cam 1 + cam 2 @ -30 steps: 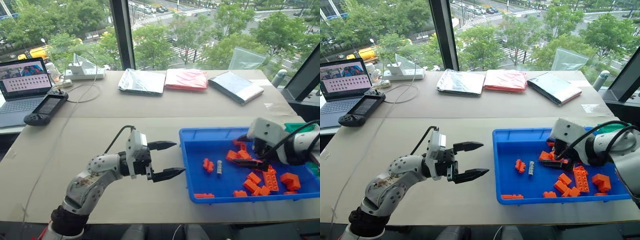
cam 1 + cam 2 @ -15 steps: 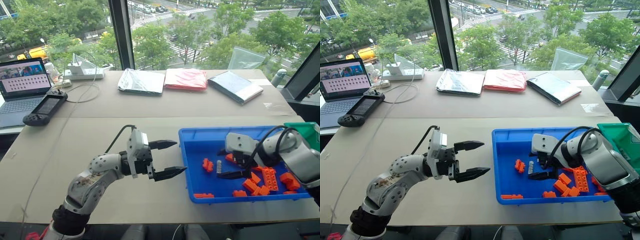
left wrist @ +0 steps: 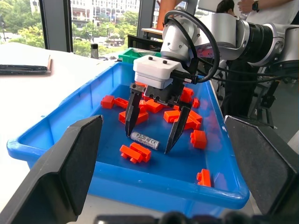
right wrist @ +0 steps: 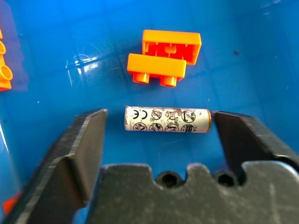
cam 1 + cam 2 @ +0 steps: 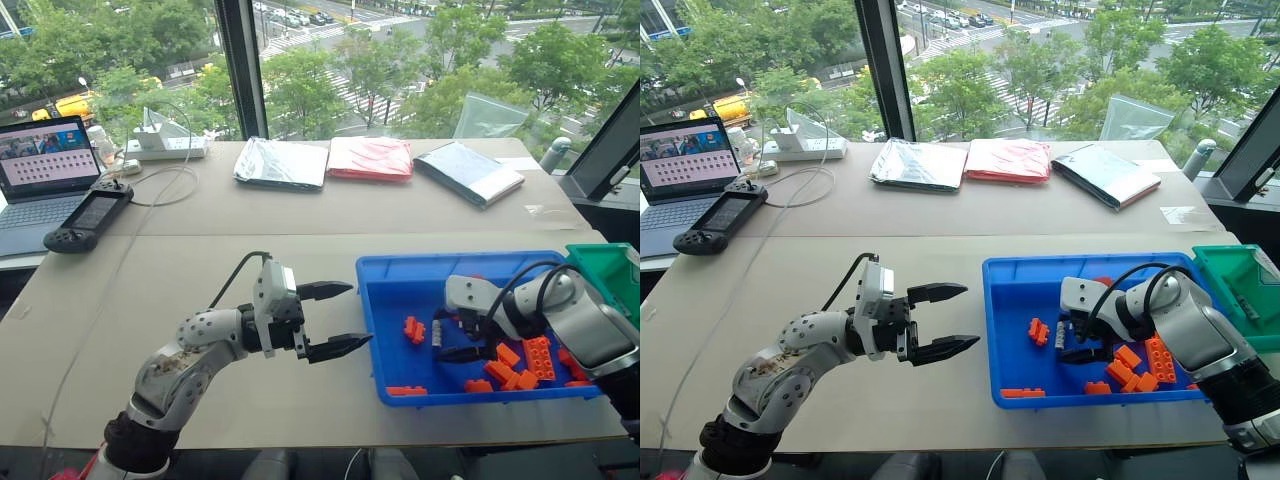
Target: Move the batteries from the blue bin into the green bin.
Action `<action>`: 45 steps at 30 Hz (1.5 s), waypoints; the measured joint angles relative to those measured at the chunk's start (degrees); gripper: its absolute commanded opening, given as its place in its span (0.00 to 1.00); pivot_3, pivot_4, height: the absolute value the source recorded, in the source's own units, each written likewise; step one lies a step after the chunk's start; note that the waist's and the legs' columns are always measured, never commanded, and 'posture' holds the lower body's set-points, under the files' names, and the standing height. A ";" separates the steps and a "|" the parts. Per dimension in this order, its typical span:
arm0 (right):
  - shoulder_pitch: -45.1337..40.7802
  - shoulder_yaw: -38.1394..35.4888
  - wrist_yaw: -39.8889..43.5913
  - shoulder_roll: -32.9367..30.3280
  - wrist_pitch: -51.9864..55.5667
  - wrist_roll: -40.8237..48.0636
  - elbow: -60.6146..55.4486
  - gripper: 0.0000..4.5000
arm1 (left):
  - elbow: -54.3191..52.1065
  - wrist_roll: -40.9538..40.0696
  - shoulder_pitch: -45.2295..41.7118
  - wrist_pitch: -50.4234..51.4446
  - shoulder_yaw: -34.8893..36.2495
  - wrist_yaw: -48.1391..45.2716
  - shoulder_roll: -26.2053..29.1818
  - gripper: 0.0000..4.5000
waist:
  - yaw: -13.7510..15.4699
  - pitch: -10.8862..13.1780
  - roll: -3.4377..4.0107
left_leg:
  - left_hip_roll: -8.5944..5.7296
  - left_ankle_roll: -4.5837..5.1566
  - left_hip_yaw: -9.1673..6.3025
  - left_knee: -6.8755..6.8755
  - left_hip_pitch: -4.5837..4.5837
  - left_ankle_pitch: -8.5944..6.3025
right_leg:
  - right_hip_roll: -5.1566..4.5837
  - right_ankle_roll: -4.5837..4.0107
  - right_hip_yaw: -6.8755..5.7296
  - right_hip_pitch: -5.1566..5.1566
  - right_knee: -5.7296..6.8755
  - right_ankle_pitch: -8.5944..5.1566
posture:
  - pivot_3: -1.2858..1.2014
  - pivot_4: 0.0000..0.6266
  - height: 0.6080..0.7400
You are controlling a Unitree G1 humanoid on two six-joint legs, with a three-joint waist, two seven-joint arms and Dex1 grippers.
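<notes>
Straddling the battery [image 4: 167, 120], right fingers [image 4: 81, 149] leave slim gaps.

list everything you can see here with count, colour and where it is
battery: one, silvery, lying on the blue bin floor between the right gripper's fingers, ends facing them
orange bricks: a dozen or so, orange, scattered in the blue bin, mostly its right half
blue bin: one, bright blue, on the table's right front
green bin: one, green, just right of the blue bin
table: one, beige
flat packets: three, silver, red, silver, in a row at the far edge
laptop: one, open, far left
handheld controller: one, black, beside the laptop
left gripper: open, level, left of the blue bin
right gripper: open, straddling the battery
</notes>
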 measured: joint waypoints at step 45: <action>-11.15 -47.64 -76.49 21.14 22.63 -9.99 11.86 0.99 | -0.32 0.52 -0.47 -0.03 -0.11 0.79 -0.64 1.00 | -0.33 -0.04 0.07 | -0.09 -0.03 0.17 -0.08 -0.02 0.04 | 0.00 -0.02 0.16 -0.08 0.08 0.02 | 0.52 0.24 1.00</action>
